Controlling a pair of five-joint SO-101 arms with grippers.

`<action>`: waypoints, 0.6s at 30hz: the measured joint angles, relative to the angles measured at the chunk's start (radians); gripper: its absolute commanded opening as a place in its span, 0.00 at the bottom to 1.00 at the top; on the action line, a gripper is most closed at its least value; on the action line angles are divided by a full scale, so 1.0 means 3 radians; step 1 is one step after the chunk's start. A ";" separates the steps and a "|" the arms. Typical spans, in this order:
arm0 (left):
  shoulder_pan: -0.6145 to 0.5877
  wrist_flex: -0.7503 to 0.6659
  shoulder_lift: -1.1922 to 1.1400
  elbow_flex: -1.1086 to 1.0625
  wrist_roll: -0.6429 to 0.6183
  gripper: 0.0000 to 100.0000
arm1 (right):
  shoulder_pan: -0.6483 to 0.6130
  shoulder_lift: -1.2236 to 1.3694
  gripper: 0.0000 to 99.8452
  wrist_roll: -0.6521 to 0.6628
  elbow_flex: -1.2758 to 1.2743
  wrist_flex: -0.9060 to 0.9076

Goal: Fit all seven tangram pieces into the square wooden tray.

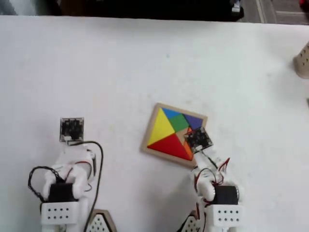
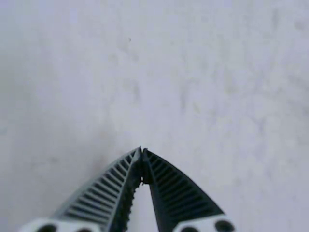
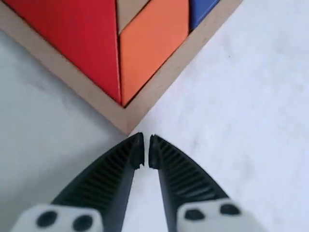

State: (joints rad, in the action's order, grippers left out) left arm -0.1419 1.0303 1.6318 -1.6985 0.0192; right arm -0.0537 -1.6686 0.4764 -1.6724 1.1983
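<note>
The square wooden tray (image 1: 148,143) lies turned like a diamond mid-table, holding yellow (image 1: 161,128), red (image 1: 173,145), blue (image 1: 170,113), green (image 1: 180,122), purple (image 1: 194,120) and orange pieces. My right gripper (image 3: 145,145) is shut with nothing in it, its tips just off the tray's near corner (image 3: 126,123); the red piece (image 3: 72,34), the orange piece (image 3: 152,41) and a blue sliver (image 3: 203,8) lie beyond it. In the high view that arm's wrist (image 1: 198,140) covers part of the tray. My left gripper (image 2: 141,157) is shut and empty over bare table, well left of the tray.
The white table (image 1: 145,63) stretches far behind the tray. A beige perforated object (image 1: 302,60) stands at the right edge. Both arm bases (image 1: 60,205) (image 1: 219,205) sit at the front edge, with cables looping by the left arm.
</note>
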 measured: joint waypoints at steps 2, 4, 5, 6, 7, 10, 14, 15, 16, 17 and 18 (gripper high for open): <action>0.0000 0.0179 0.0133 0.0000 0.0000 0.02 | 0.0010 0.0015 0.03 0.0000 -0.0005 -0.0026; 0.0000 0.0363 0.0261 0.0000 0.0000 0.02 | 0.0010 -0.0087 0.03 0.0000 -0.0031 -0.0046; 0.0000 0.0455 0.0317 0.0000 0.0000 0.02 | 0.0010 -0.0133 0.03 0.0000 -0.0031 -0.0046; 0.0000 0.0542 0.0363 0.0000 0.0000 0.02 | 0.0010 -0.0133 0.03 0.0000 -0.0031 -0.0046; 0.0000 0.0614 0.0409 0.0000 0.0000 0.02 | 0.0005 -0.0164 0.03 0.0000 -0.0031 -0.0046; 0.0000 0.0762 0.0506 0.0005 -0.0005 0.02 | 0.0010 -0.0245 0.03 0.0000 -0.0031 -0.0046; 0.0000 0.0793 0.0532 0.0005 -0.0005 0.02 | 0.0010 -0.0256 0.03 0.0000 -0.0031 -0.0046; 0.0000 0.0793 0.0532 0.0005 -0.0005 0.02 | 0.0010 -0.0256 0.03 0.0000 -0.0031 -0.0046; 0.0000 0.0793 0.0532 0.0005 -0.0005 0.02 | 0.0010 -0.0256 0.03 0.0000 -0.0031 -0.0046; 0.0000 0.0793 0.0532 0.0005 -0.0005 0.02 | 0.0010 -0.0256 0.03 0.0000 -0.0031 -0.0046; 0.0000 0.0793 0.0532 0.0005 -0.0005 0.02 | 0.0010 -0.0256 0.03 0.0000 -0.0031 -0.0046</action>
State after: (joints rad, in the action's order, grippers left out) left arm -0.1419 1.2681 1.7914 -1.6970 0.0176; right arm -0.0506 -1.7453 0.4764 -1.6817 1.1845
